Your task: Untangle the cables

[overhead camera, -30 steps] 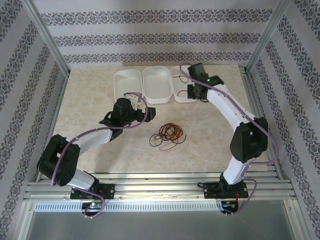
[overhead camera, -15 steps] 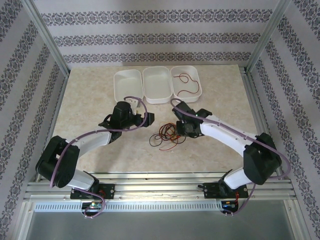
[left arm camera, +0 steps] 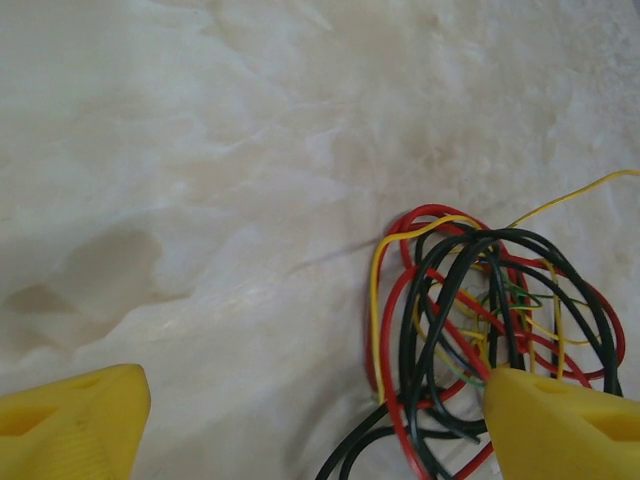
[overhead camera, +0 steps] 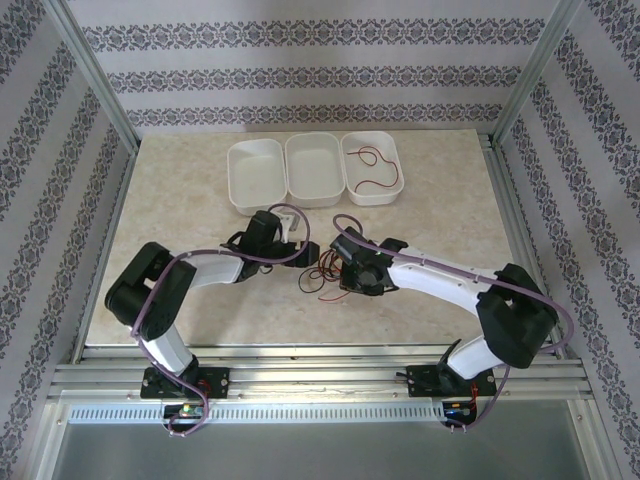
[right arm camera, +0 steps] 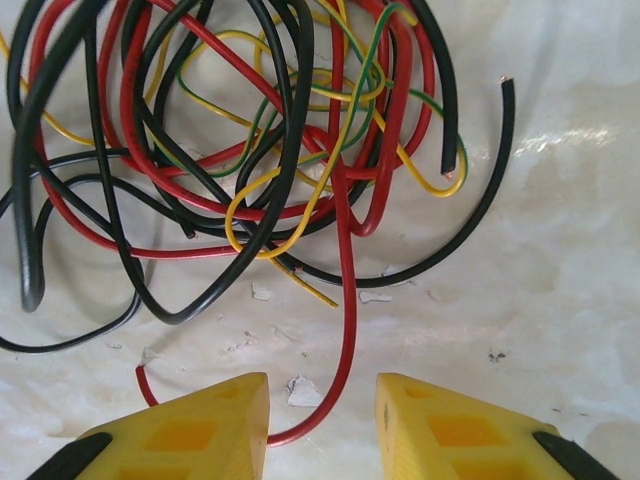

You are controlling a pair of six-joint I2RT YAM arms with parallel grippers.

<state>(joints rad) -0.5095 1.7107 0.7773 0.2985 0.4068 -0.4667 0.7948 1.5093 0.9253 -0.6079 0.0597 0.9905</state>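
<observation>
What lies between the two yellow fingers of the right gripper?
One thin red wire from the tangled red, black and yellow cables runs between the right gripper's open yellow fingers; the right wrist view shows it.

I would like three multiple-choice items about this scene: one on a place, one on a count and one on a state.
1. Where does the lone red cable lie?
A) left tray
B) middle tray
C) right tray

2. How many white trays are there?
A) two
B) three
C) four

3. How does the right gripper stand?
A) shut on a black cable
B) open, with a red strand between its fingers
C) gripping a tray

Key:
1 C: in the top view it curls inside the right tray.
2 B: three stand side by side at the far edge.
3 B: the right wrist view shows a gap between the yellow fingers, with the strand running through it.
</observation>
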